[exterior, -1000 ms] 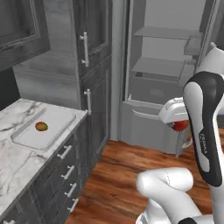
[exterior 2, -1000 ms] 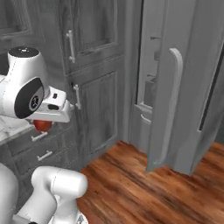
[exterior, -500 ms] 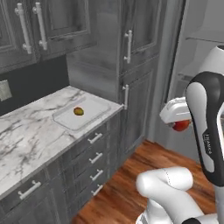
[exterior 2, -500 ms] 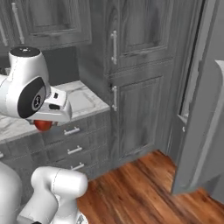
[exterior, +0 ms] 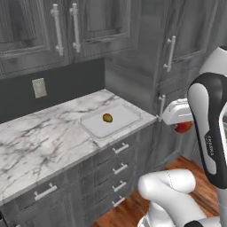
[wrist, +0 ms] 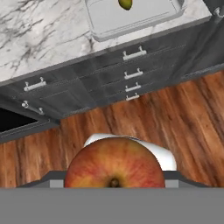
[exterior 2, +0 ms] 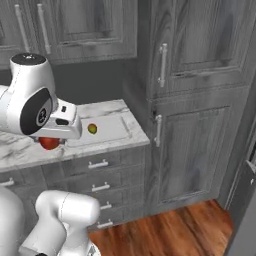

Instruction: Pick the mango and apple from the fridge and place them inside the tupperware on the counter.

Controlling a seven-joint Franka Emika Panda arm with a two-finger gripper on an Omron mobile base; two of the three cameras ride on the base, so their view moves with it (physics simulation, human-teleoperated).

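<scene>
Clamped on the apple (wrist: 114,165) low in frame, the end effector (exterior: 182,127) could drop it short of the tupperware (exterior: 131,119) at the top edge.

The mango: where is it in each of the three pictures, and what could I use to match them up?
Left base view: the mango lies left of centre, in the tupperware on the counter.
Right base view: the mango sits at mid-left, just right of the arm's white hand.
Hand view: the mango is cut by the top edge, above the drawers.
Shared landmark: the tupperware.
</scene>
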